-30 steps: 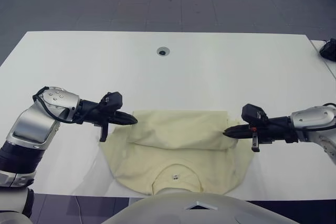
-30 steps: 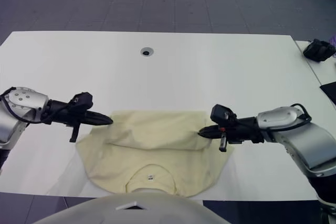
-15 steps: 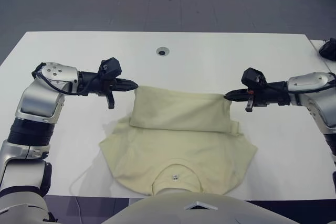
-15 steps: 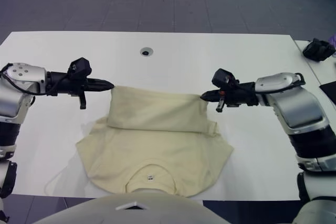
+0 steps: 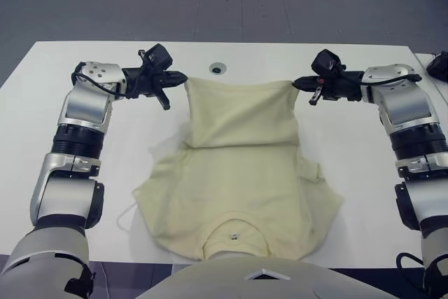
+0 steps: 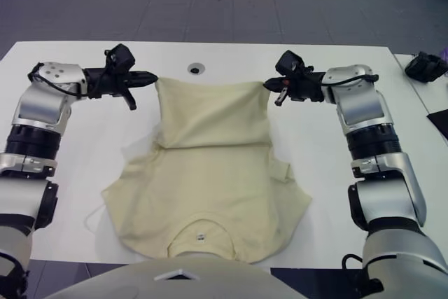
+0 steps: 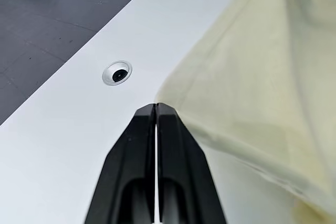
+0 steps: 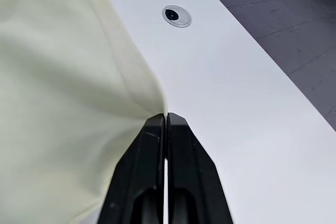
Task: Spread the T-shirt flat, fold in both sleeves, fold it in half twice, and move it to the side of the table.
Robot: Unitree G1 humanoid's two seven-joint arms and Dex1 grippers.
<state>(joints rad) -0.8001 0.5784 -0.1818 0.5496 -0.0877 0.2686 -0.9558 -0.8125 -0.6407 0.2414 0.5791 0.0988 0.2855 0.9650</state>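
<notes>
Left eye view: both jaws pressed together, each pinching a far hem corner of the T-shirt (image 5: 238, 173).

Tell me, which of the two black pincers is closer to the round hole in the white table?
The left gripper, pinching a corner of the pale yellow T-shirt: the round hole lies near its tip; the right gripper is farther away.

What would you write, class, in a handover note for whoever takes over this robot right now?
Left hand: shut on one hem corner of the T-shirt, far across the table near the cable hole.
Right hand: shut on the other hem corner.
Collar lies at the near edge; a crease crosses the middle.
Done: shirt stretched lengthwise.
Left: lay flat, fold both sleeves, halve twice, move to the side.
</notes>
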